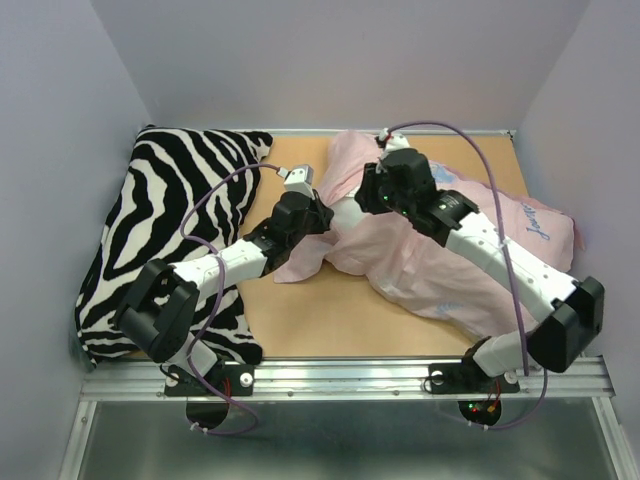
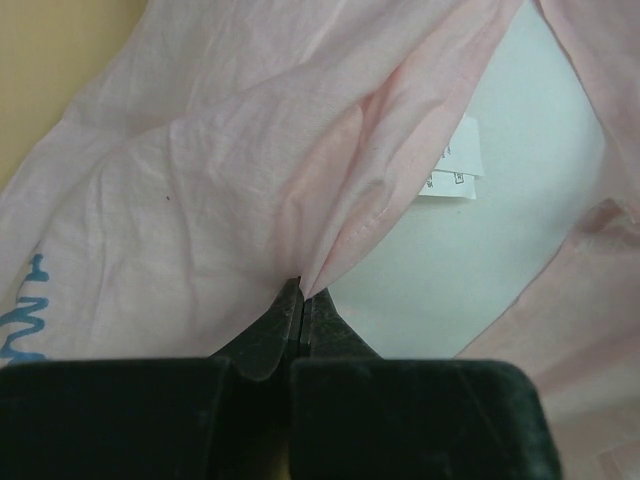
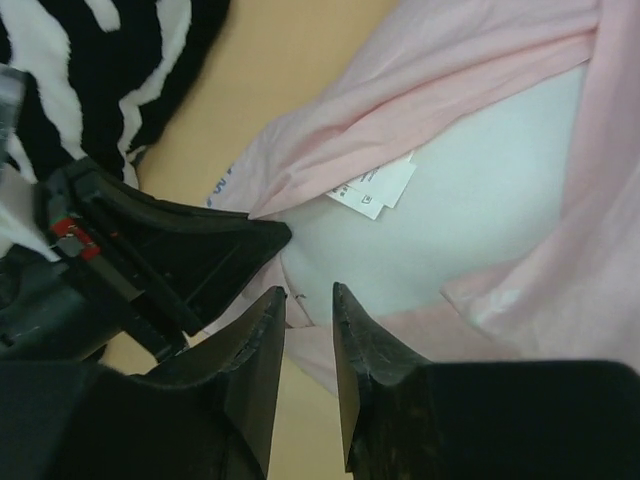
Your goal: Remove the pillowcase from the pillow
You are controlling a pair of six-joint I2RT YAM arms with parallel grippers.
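Note:
The pillowcase lies pale pink side out across the table's right half, with the white pillow showing at its open left end. My left gripper is shut on the pillowcase's hem beside the pillow and its small tag. My right gripper hovers just above the pillow's exposed corner, jaws a little apart and empty, close to the left gripper's fingers. The tag also shows in the right wrist view.
A black-and-white zebra-striped pillow fills the table's left side, under the left arm. Bare wooden table shows in front. Lilac walls close in the back and both sides; a metal rail runs along the near edge.

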